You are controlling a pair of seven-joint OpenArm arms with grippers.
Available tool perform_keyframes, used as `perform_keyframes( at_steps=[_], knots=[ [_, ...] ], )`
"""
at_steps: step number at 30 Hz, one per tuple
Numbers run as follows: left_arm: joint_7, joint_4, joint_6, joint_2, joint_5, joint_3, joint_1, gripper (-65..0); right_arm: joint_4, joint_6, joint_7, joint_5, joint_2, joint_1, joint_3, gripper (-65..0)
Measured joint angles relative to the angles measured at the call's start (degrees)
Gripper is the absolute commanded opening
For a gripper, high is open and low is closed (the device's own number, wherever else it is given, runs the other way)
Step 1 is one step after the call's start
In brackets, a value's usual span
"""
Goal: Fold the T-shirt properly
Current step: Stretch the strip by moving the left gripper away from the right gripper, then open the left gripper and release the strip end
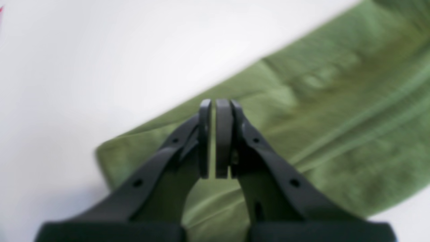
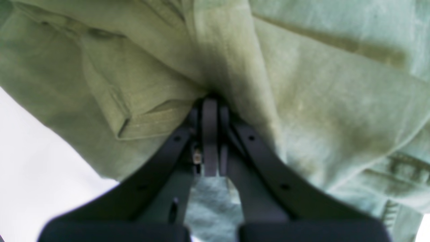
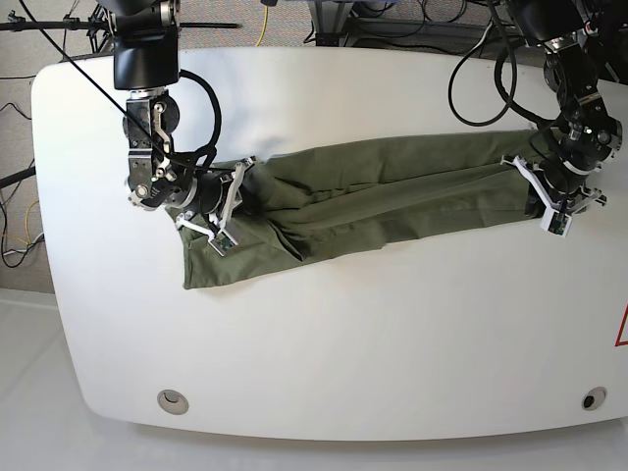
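Note:
The olive-green T-shirt (image 3: 392, 191) lies stretched into a long, loosely folded band across the white table (image 3: 343, 334). My right gripper (image 3: 240, 177) is at the band's left end. In the right wrist view it (image 2: 211, 101) is shut on the T-shirt (image 2: 319, 101), and the cloth bunches and creases around its tips. My left gripper (image 3: 535, 186) is at the band's right end. In the left wrist view it (image 1: 215, 104) is shut just above the T-shirt's edge (image 1: 336, 101), with no cloth visible between its pads. That view is blurred.
Round holes sit in the table's front corners (image 3: 174, 399) (image 3: 590, 399). Cables hang behind the far edge (image 3: 471, 59). A red mark (image 3: 622, 329) shows at the right edge. Bare white table (image 1: 100, 50) lies beside the shirt.

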Motion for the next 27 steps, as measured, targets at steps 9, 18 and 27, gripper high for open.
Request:
perform_keyframes(
  at_steps=[9, 18, 27],
  knots=[
    [1.75, 3.58, 0.26, -0.15, 0.57, -4.61, 0.17, -62.1, 3.48, -0.94, -5.38, -2.40, 0.00, 0.13, 0.35, -65.0],
    [0.39, 4.33, 0.22, -0.13, 0.66, -8.92, 2.43, -63.2, 3.74, -1.57, -6.67, -2.62, 0.26, 0.35, -0.11, -65.0],
    [-0.94, 8.31, -0.11, -0.09, 0.11, -10.49, 4.33, -63.3, 5.03, -1.55, -7.30, -2.67, 0.28, -0.55, 0.37, -64.8]
  ],
)
